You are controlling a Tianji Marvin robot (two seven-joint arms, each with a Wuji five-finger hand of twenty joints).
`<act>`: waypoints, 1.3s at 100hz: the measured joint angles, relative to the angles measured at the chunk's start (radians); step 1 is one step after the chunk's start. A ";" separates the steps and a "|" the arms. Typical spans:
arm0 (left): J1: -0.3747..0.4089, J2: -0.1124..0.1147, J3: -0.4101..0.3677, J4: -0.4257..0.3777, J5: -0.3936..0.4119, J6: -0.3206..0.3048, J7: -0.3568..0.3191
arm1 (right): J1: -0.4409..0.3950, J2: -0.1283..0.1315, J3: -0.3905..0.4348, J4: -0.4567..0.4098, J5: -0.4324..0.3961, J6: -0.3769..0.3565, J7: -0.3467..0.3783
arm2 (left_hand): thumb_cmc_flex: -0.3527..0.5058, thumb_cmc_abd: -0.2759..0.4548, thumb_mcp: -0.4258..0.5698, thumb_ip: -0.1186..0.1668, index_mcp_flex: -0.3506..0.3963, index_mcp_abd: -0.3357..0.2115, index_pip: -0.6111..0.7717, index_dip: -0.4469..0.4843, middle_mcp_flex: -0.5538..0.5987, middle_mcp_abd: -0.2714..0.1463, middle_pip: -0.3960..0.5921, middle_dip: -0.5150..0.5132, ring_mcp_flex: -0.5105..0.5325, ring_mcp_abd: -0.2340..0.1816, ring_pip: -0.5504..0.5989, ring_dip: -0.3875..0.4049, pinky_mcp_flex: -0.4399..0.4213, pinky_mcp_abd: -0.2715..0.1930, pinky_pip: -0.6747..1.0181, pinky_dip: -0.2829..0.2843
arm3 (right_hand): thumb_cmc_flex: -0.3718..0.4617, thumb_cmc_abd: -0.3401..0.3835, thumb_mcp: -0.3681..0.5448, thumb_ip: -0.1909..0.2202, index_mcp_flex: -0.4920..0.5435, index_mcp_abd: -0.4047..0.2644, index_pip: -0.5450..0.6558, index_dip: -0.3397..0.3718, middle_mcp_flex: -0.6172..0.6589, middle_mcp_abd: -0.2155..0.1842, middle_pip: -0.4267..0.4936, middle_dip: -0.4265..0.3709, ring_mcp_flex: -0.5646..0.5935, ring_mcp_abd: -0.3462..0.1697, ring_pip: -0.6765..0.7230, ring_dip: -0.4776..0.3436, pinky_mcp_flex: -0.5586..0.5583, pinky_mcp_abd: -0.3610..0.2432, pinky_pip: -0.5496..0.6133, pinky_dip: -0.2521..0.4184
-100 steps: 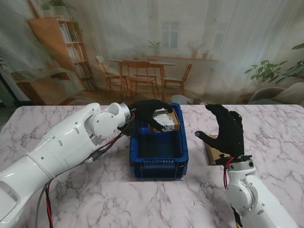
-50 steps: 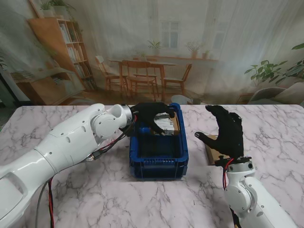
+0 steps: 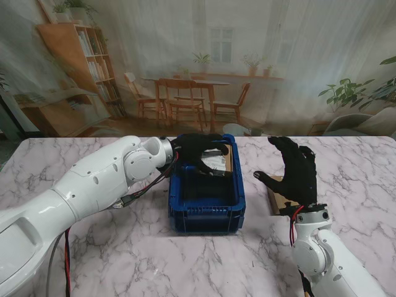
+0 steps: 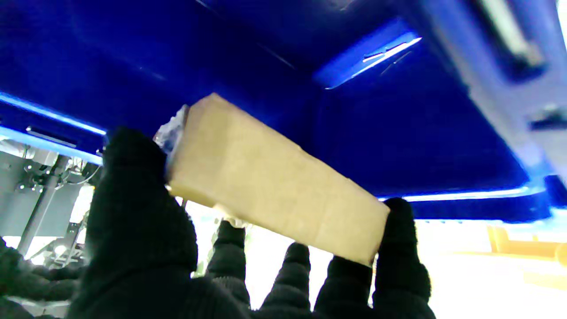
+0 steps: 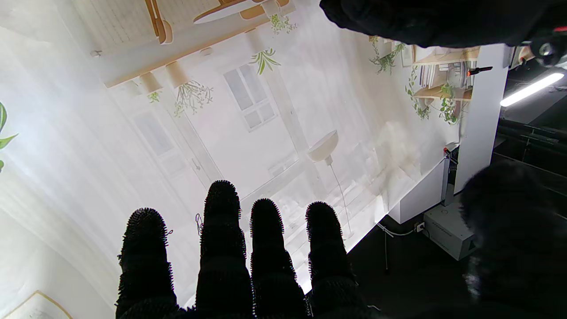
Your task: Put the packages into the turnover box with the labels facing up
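One package [image 3: 216,162] clamped in your left hand [image 3: 197,150] fingers has dropped lower than a second ago — now inside the turnover box [image 3: 207,207] at its 12 o'clock end, label up. Release looks next. Right hand [image 3: 296,173] fingers apart, idle over another package [image 3: 276,198] on the worktop [image 3: 124,247] at 3 o'clock.

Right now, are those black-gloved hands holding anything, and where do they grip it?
The left hand pinches a tan cardboard package by its two ends, over the blue box. The right hand holds nothing.
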State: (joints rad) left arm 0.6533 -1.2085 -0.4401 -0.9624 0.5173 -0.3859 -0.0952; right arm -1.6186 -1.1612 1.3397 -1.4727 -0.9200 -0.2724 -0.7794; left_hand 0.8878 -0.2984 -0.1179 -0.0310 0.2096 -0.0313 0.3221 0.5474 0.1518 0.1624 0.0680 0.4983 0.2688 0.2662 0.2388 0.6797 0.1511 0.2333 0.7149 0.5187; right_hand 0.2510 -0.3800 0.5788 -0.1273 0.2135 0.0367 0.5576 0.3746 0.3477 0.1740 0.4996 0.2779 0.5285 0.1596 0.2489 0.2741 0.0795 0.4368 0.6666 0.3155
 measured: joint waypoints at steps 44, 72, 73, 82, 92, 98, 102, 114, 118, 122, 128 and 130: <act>-0.037 -0.037 0.078 0.114 0.058 0.018 0.076 | 0.006 0.000 -0.006 0.008 -0.013 0.015 -0.014 | -0.206 0.042 0.087 -0.009 -0.036 0.031 -0.354 -0.549 -0.024 -0.011 -0.081 -0.469 -0.186 -0.059 -0.171 -0.534 -0.123 -0.156 -0.185 -0.235 | 0.001 -0.031 0.041 0.000 -0.001 0.001 0.000 0.002 -0.015 0.000 0.012 0.001 -0.010 0.000 0.000 0.000 -0.011 0.000 -0.033 0.011; -0.007 -0.005 0.025 0.023 0.081 0.044 0.032 | 0.007 0.000 -0.008 0.008 -0.010 0.018 -0.010 | -0.219 0.042 0.084 -0.009 -0.036 0.040 -0.354 -0.549 -0.024 -0.011 -0.081 -0.469 -0.196 -0.043 -0.186 -0.545 -0.136 -0.124 -0.291 -0.284 | 0.001 -0.031 0.041 0.000 -0.001 0.001 0.000 0.003 -0.026 0.000 0.013 0.001 -0.010 0.000 0.000 0.000 -0.011 0.000 -0.042 0.013; -0.005 -0.002 0.020 0.015 0.085 0.045 0.030 | 0.007 0.000 -0.008 0.008 -0.009 0.018 -0.009 | -0.219 0.042 0.084 -0.009 -0.036 0.040 -0.354 -0.549 -0.024 -0.011 -0.081 -0.469 -0.196 -0.043 -0.186 -0.545 -0.136 -0.125 -0.293 -0.284 | 0.001 -0.031 0.041 0.000 -0.001 0.001 0.000 0.003 -0.026 0.000 0.013 0.001 -0.010 0.000 0.000 0.000 -0.011 0.000 -0.043 0.013; 0.028 0.027 -0.045 -0.066 0.115 0.049 -0.003 | 0.006 0.000 -0.007 0.006 -0.007 0.019 -0.004 | -0.219 0.042 0.084 -0.009 -0.036 0.040 -0.354 -0.549 -0.024 -0.011 -0.081 -0.469 -0.196 -0.043 -0.187 -0.544 -0.136 -0.124 -0.293 -0.285 | 0.001 -0.031 0.041 0.000 -0.001 0.001 0.000 0.003 -0.026 0.001 0.013 0.001 -0.010 0.000 0.000 0.000 -0.011 0.000 -0.044 0.014; 0.072 0.059 -0.124 -0.159 0.142 0.052 -0.041 | 0.002 0.000 -0.002 -0.002 -0.004 0.019 0.004 | -0.219 0.042 0.084 -0.009 -0.036 0.040 -0.354 -0.549 -0.025 -0.011 -0.081 -0.469 -0.196 -0.043 -0.187 -0.533 -0.134 -0.121 -0.293 -0.285 | 0.001 -0.031 0.041 0.000 -0.001 0.001 0.000 0.003 -0.026 0.001 0.013 0.001 -0.010 0.000 0.000 0.000 -0.011 0.000 -0.045 0.023; 0.100 0.074 -0.175 -0.208 0.162 0.052 -0.057 | -0.001 0.000 0.002 -0.007 -0.003 0.019 0.006 | -0.219 0.042 0.084 -0.009 -0.036 0.041 -0.354 -0.549 -0.024 -0.011 -0.081 -0.469 -0.196 -0.043 -0.161 -0.519 -0.127 -0.104 -0.294 -0.285 | 0.001 -0.031 0.041 0.000 -0.001 0.001 0.000 0.004 -0.026 0.001 0.013 0.001 -0.010 0.000 0.000 0.000 -0.011 0.000 -0.045 0.023; 0.122 0.082 -0.213 -0.239 0.181 0.052 -0.061 | -0.002 -0.001 0.003 -0.010 -0.002 0.018 0.006 | -0.218 0.055 0.084 -0.009 -0.036 0.041 -0.354 -0.529 -0.024 -0.011 -0.081 -0.469 -0.196 -0.044 -0.152 -0.515 -0.120 -0.086 -0.294 -0.285 | 0.001 -0.031 0.041 0.000 -0.001 0.001 0.000 0.004 -0.026 0.001 0.013 0.001 -0.010 0.000 0.000 0.000 -0.011 0.000 -0.045 0.024; 0.187 0.097 -0.315 -0.309 0.203 0.044 -0.059 | -0.006 -0.001 0.008 -0.017 0.005 0.017 0.017 | -0.215 0.083 0.083 -0.009 -0.035 0.041 -0.331 -0.375 -0.025 -0.011 -0.081 -0.466 -0.186 -0.046 -0.128 -0.491 -0.103 -0.043 -0.288 -0.273 | 0.001 -0.031 0.041 0.000 -0.001 0.001 -0.001 0.004 -0.026 0.001 0.013 0.001 -0.010 0.000 0.000 0.000 -0.011 0.000 -0.045 0.027; 0.209 0.101 -0.346 -0.331 0.211 0.041 -0.055 | -0.006 -0.001 0.009 -0.020 0.007 0.017 0.023 | -0.214 0.096 0.083 -0.009 -0.033 0.041 -0.325 -0.344 -0.025 -0.011 -0.081 -0.441 -0.157 -0.045 -0.112 -0.483 -0.094 -0.030 -0.275 -0.270 | 0.001 -0.031 0.041 0.000 -0.001 0.001 -0.001 0.004 -0.026 0.001 0.013 0.001 -0.010 0.000 0.000 0.000 -0.011 0.000 -0.045 0.033; 0.233 0.105 -0.377 -0.354 0.219 0.038 -0.051 | -0.007 -0.001 0.010 -0.022 0.009 0.018 0.028 | -0.193 0.097 0.085 -0.009 -0.027 0.041 -0.321 -0.327 -0.025 -0.011 -0.080 -0.403 -0.130 -0.047 -0.103 -0.478 -0.085 -0.028 -0.259 -0.257 | 0.001 -0.031 0.041 0.000 -0.001 0.001 -0.012 0.004 -0.026 0.001 0.013 0.001 -0.010 0.000 0.000 0.000 -0.011 0.000 -0.045 0.034; 0.268 0.109 -0.422 -0.387 0.225 0.035 -0.043 | -0.008 -0.001 0.012 -0.025 0.010 0.021 0.033 | -0.186 0.097 0.085 -0.009 -0.008 0.041 -0.308 -0.308 -0.022 -0.010 -0.067 -0.367 -0.094 -0.047 -0.094 -0.467 -0.079 -0.021 -0.257 -0.251 | 0.001 -0.031 0.041 0.000 -0.001 0.001 -0.012 0.004 -0.026 0.001 0.013 0.001 -0.010 0.000 0.000 0.000 -0.011 0.000 -0.051 0.035; 0.278 0.110 -0.435 -0.395 0.225 0.034 -0.036 | -0.008 -0.001 0.013 -0.026 0.011 0.022 0.034 | -0.186 0.097 0.085 -0.009 0.005 0.043 -0.297 -0.300 -0.021 -0.010 -0.064 -0.359 -0.089 -0.049 -0.093 -0.459 -0.075 -0.019 -0.253 -0.244 | 0.001 -0.031 0.041 0.000 -0.001 0.001 -0.012 0.004 -0.026 0.001 0.013 0.001 -0.010 0.000 0.000 0.000 -0.010 0.000 -0.052 0.035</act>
State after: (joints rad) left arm 0.9315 -1.0990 -0.8749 -1.3575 0.7425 -0.3515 -0.1311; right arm -1.6264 -1.1622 1.3523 -1.4990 -0.9094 -0.2506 -0.7457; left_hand 0.7017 -0.2013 -0.0330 -0.0397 0.2144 0.0113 0.0255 0.2474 0.1305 0.1519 0.0035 0.1395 0.1803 0.2174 0.1462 0.2208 0.0765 0.2139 0.4622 0.2744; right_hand 0.2517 -0.4106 0.6203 -0.1273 0.2128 0.0379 0.5458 0.3782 0.3218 0.1746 0.5126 0.2790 0.5183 0.1596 0.2489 0.2741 0.0691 0.4366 0.6150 0.3503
